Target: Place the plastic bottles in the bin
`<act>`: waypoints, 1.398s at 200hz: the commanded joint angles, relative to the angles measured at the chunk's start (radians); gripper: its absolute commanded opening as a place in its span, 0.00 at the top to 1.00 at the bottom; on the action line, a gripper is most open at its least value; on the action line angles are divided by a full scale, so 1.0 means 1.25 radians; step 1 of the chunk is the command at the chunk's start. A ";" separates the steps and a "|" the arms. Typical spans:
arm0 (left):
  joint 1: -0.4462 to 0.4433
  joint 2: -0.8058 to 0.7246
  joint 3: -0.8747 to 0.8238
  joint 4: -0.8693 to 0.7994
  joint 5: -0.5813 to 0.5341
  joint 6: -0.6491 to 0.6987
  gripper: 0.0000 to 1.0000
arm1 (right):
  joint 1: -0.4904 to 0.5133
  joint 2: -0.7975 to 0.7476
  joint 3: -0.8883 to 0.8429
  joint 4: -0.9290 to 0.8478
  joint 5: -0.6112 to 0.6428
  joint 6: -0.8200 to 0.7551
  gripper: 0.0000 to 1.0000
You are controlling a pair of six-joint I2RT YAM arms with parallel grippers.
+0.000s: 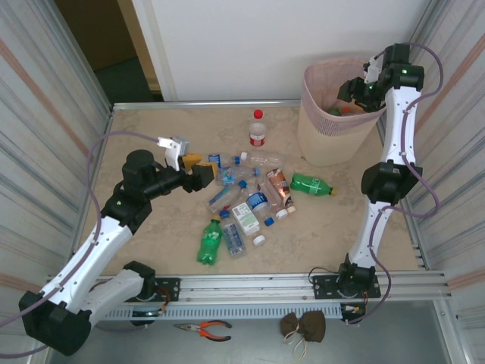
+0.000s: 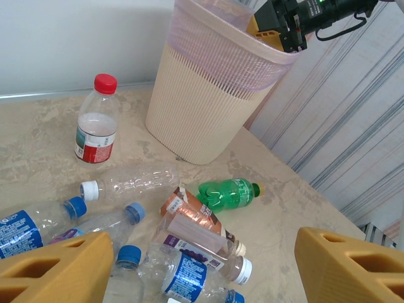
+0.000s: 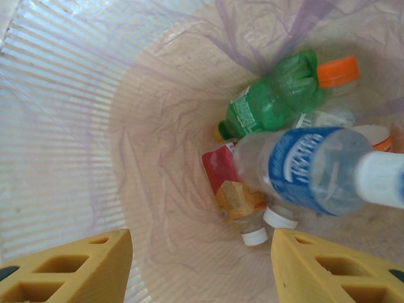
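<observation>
— Bottles mostly lie in a heap mid-worktop; several are down in the bin. Where are the arms?
— Right end effector hangs over the bin's mouth, fingers spread, grasping nothing. A blue-label bottle shows below it, nearer the lens than the rest; I'd judge it is dropping in.
— How to finish that well?
— Hold the fingers wide and lift straight up, clear of the rim and pink liner, before swinging away, so nothing snags.
— And the left?
— Left end effector hovers at the heap's left edge, released and empty. Take one bottle from the edge, across the body rather than the cap; crushed plastic may slip.
— Next for the right?
— Green bottle, near the bin, is closest.
</observation>
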 commanded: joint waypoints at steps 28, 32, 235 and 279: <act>0.009 -0.014 0.029 0.007 0.015 0.005 0.24 | 0.016 -0.069 0.005 0.020 0.015 0.044 0.41; 0.009 -0.013 0.029 0.006 0.016 0.006 0.24 | 0.017 -0.073 0.005 0.023 0.016 0.046 0.41; -0.181 0.114 0.064 -0.496 -0.325 -0.052 0.30 | 0.283 -0.449 -0.358 0.176 0.216 0.111 0.41; -0.283 0.118 -0.006 -0.565 -0.381 -0.167 0.30 | 0.339 -0.558 -0.545 0.245 0.217 0.138 0.41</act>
